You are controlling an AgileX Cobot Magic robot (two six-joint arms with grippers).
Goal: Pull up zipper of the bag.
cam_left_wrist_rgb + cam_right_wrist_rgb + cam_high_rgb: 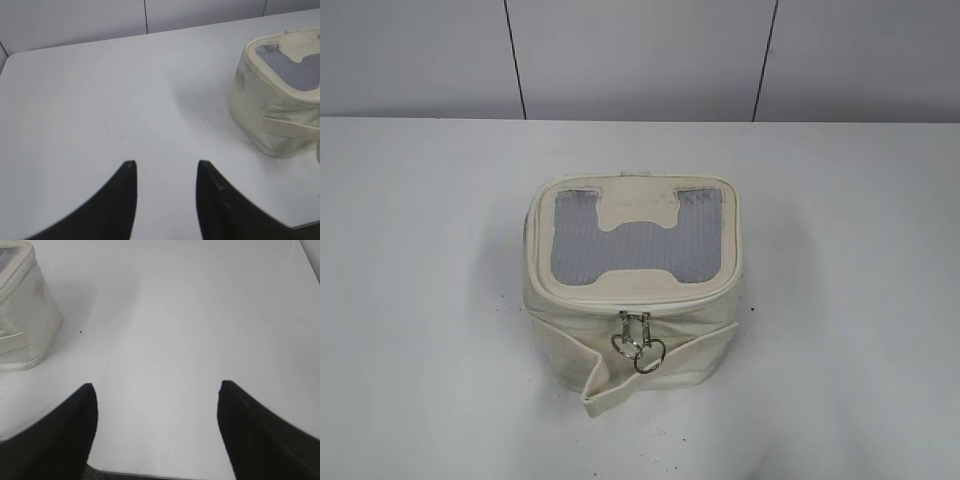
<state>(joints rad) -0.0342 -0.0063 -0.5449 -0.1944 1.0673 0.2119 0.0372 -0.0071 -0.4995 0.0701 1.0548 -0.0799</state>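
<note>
Cream leatherette all over, the bag (632,290) sits upright around the middle of the white table (420,300), with nothing touching it. Its top has an H-shaped grey mesh panel (638,250) with cream material reaching into it from the back and front, and a folded band (660,375) wraps the front low down, its ends flaring out a bit. The zipper (630,299) runs round the top rim, and both little silver sliders (634,322) are parked side by side at the middle of the front edge, their ring pulls (640,350) hanging down against the front face and overlapping each other. The lid looks seated flat on the rim all the way round as far as the exterior view shows. A few dark specks dot the table near the bag's base. Left gripper (166,172) hangs over bare table with its two dark fingers (215,200) apart and holding nothing; the bag is off to its upper right, well apart from the tips. Right gripper (156,390) is spread even wider, also with nothing between the fingers (260,430), and the bag only peeks in at the far upper left corner of its view. Behind the table is a pale panelled wall (640,55) with dark seams.
</note>
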